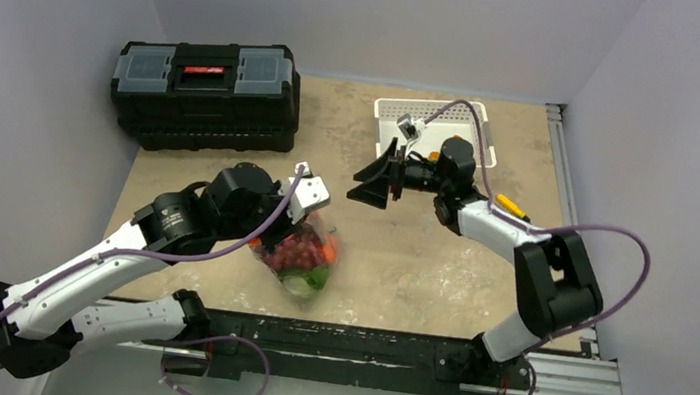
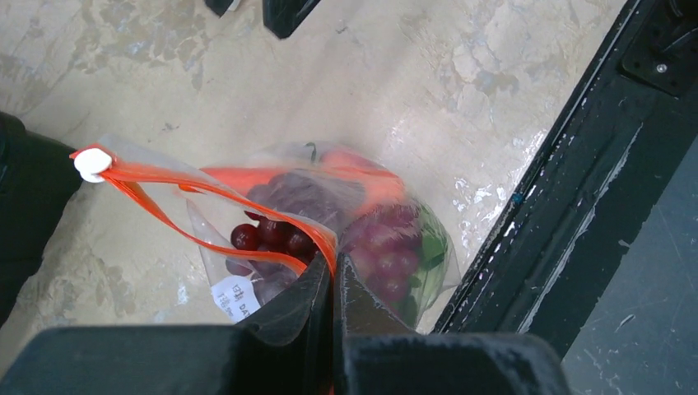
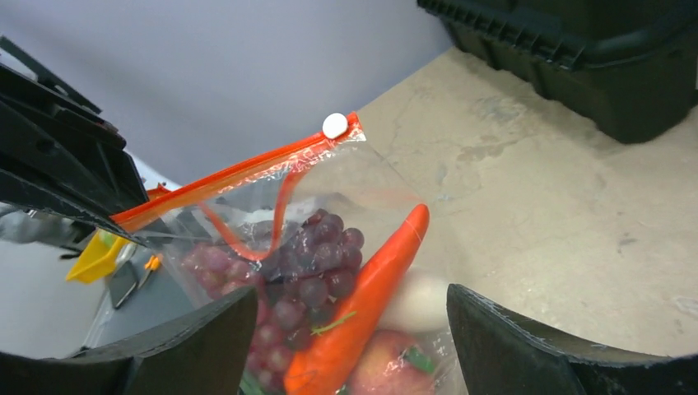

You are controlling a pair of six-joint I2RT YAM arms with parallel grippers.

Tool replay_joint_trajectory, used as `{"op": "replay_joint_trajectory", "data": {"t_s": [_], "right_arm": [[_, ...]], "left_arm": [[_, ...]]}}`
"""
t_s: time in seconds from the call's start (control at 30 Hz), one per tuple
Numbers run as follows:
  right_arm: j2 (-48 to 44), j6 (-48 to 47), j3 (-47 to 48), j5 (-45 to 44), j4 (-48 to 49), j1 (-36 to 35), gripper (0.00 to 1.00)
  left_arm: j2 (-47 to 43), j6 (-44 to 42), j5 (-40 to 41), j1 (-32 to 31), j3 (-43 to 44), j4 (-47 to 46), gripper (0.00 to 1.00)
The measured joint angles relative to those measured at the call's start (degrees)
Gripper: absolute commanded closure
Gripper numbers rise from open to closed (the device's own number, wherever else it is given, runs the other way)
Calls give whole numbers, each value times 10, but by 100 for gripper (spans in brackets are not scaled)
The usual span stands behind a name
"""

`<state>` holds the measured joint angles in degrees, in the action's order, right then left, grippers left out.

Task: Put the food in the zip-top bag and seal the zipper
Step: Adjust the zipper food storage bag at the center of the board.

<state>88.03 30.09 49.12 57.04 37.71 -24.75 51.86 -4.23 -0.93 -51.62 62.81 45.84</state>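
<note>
- At the centre of the top view, I see the left gripper [image 1: 298, 225] down on the clear crinkly plastic zip-top bag [image 1: 305, 265]. The bag rests on the mottled beige table [image 1: 418, 266] toward the lower edge, and toy food shows through it.
- Up and to the right, the right gripper [image 1: 374, 175] hangs with its jaws spread wide, apart from the bag. The white slotted plastic basket [image 1: 433, 117] is behind it, and the black plastic toolbox [image 1: 205, 94] sits upper left.
- In the left wrist view, my left fingers [image 2: 370, 317] are pressed together at bottom centre, pinching the near end of the orange-red zipper strip [image 2: 165, 179].
- The strip's two halves stand apart across the mouth, with the small white slider tab [image 2: 92, 163] at the far left end.
- Purple-red grape bunches [image 2: 379, 243] and a green leafy piece [image 2: 432, 247] lie inside, and the white label [image 2: 234, 298] is at lower left.
- In the right wrist view, the right fingers [image 3: 197, 350] fill the bottom corners, far apart and holding nothing. Between them the bag shows the orange carrot [image 3: 374, 284], grapes, a white bulb [image 3: 416, 300] and a pink-red round piece [image 3: 387, 366].
</note>
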Motion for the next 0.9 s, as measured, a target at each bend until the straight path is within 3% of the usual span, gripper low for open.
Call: {"op": "replay_joint_trajectory", "data": {"t_s": [0.2, 0.37, 0.47, 0.7, 0.9], "right_arm": [[117, 25, 79, 83, 52, -13, 13], [158, 52, 136, 85, 64, -40, 14], [142, 64, 137, 4, 2, -55, 12], [42, 120, 179, -286, -263, -132, 13], [14, 129, 227, -407, -356, -191, 19]], "left_arm": [[11, -1, -11, 0, 0, 1, 100], [16, 11, -4, 0, 0, 1, 100], [35, 38, 11, 0, 6, 8, 100], [55, 94, 17, 1, 9, 13, 100], [55, 112, 17, 1, 9, 11, 100]]}}
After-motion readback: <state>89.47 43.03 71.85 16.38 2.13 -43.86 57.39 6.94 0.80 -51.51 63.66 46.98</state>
